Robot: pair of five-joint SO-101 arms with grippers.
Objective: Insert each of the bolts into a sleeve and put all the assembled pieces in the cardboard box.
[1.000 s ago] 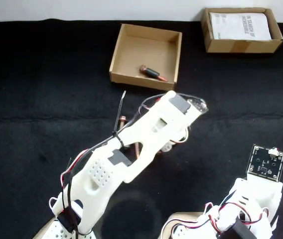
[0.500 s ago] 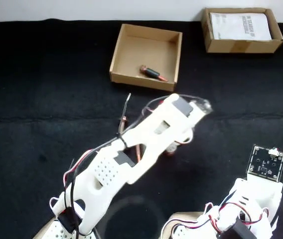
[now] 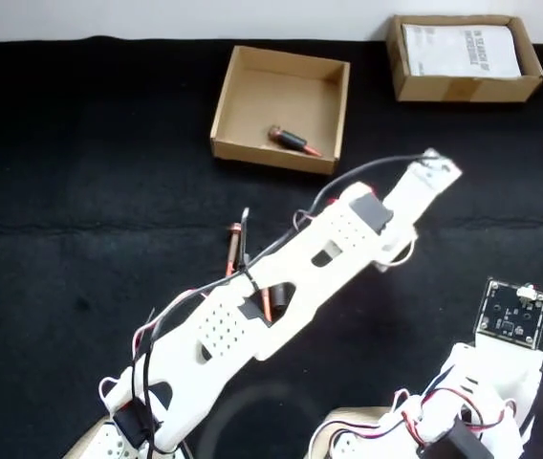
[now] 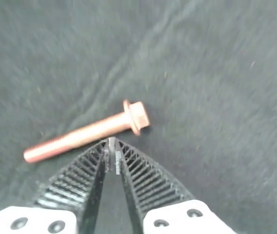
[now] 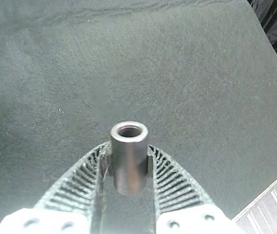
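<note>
Left wrist view has the left pincer [image 4: 111,148], tips pressed together on nothing, with the copper bolt [image 4: 87,132] lying flat on the black cloth [image 4: 216,58] just beyond those tips, its long axis crosswise to the pincer's reach, flanged head to one side of the tips and threaded end farther out to the other. The right pincer [image 5: 128,161] is clamped on a dark sleeve [image 5: 129,144], open bore facing its wrist camera. By my judgement the left arm is the nearer to this bolt, and its pincer must part and straddle the shank.
</note>
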